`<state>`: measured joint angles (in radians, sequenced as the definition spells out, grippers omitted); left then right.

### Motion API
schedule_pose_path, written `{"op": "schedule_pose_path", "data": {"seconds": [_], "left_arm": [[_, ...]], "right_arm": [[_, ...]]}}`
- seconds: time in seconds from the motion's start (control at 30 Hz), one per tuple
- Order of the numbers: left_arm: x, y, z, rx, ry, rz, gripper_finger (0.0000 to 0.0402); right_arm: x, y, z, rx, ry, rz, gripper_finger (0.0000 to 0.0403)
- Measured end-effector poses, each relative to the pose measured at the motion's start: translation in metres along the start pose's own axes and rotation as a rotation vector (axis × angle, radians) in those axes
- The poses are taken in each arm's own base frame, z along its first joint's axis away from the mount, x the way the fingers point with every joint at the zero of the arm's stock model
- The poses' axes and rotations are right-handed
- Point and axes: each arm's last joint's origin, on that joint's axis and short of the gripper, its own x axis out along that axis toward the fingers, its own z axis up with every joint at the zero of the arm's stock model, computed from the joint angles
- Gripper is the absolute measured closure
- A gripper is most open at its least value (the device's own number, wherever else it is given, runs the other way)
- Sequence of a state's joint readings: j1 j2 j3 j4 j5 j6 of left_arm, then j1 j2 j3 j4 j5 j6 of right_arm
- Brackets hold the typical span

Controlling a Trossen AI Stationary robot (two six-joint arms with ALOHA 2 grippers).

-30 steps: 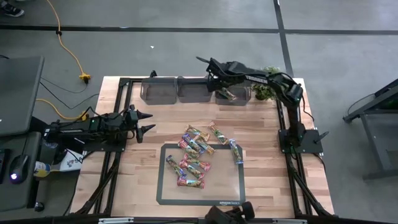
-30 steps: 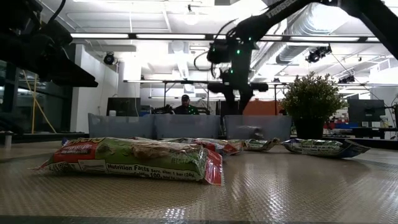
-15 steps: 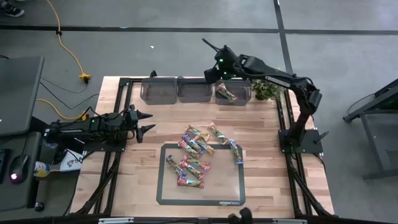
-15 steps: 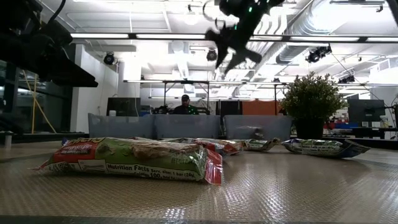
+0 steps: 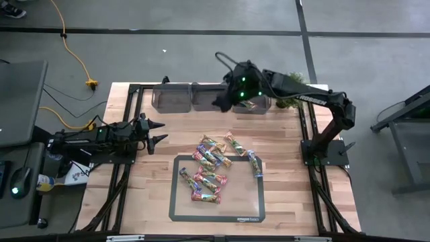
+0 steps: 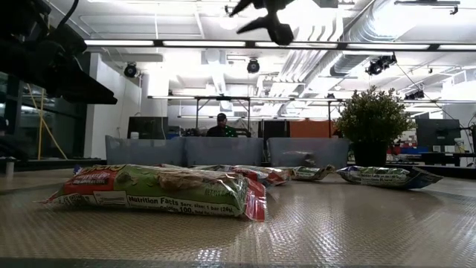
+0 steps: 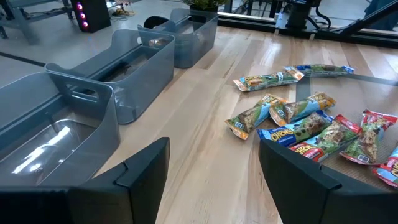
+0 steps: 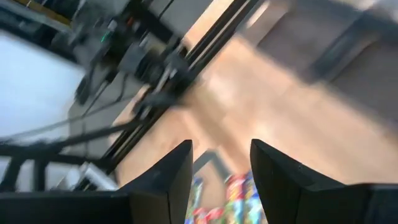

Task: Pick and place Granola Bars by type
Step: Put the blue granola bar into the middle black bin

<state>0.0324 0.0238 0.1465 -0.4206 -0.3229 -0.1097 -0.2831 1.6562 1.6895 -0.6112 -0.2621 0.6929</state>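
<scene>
- The Granola Bars point(image 5: 215, 165) lie in a loose heap near the middle of the bench point(image 5: 282, 134), some on bare wood and some on the dark-framed mat point(image 5: 252, 198) by the near edge.
- The mat's near border carries small white print; it reads roughly as "amazon basics", though the letters are too small to be certain.
- In the low view the closest bar point(image 6: 160, 190), red and green, shows "Nutrition Facts" and, under it, what looks like "1 Bar (24g)"; the rest of its print is too small to read.
- In the left wrist view a blue wrapper point(image 7: 298, 129) bears yellow letters beginning "CHO"; the remainder is hidden.
- Three grey translucent bins point(image 5: 195, 97) stand in a row along the far edge of the bench; the one nearest the far right corner is partly hidden by the right arm, but a bar can be seen lying in it.
- A small potted plant point(image 5: 290, 99) sits at the far right corner, just beside the bins.
- The right gripper point(image 5: 220, 102) hangs above the bins, raised off the bench; its two fingers point(image 8: 165, 180) stand apart with nothing between them.
- The left gripper point(image 5: 158, 132) waits at the left edge of the bench, pointing toward the heap, its fingers point(image 7: 143, 174) spread wide and holding nothing.
- Beyond the bins, in the low view, a person point(image 6: 221, 128) sits at a desk in the room behind.
</scene>
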Motion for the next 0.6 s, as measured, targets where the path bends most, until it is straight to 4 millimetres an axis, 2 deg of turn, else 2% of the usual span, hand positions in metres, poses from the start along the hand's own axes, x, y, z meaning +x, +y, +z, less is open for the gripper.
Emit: {"op": "schedule_pose_path", "data": {"seconds": [0.13, 0.3, 0.6], "left_arm": [[0.0, 0.0, 0.0, 0.0, 0.0, 0.0, 0.0159], [0.0, 0.0, 0.0, 0.0, 0.0, 0.0, 0.0159], [0.0, 0.0, 0.0, 0.0, 0.0, 0.0, 0.0159]], "right_arm": [[0.007, 0.02, -0.024, 0.0, 0.07, 0.004, 0.0257], [0.011, 0.038, -0.055, 0.008, 0.148, -0.077, 0.0258], [0.004, 0.049, -0.11, 0.142, 0.282, -0.374, 0.0258]]}}
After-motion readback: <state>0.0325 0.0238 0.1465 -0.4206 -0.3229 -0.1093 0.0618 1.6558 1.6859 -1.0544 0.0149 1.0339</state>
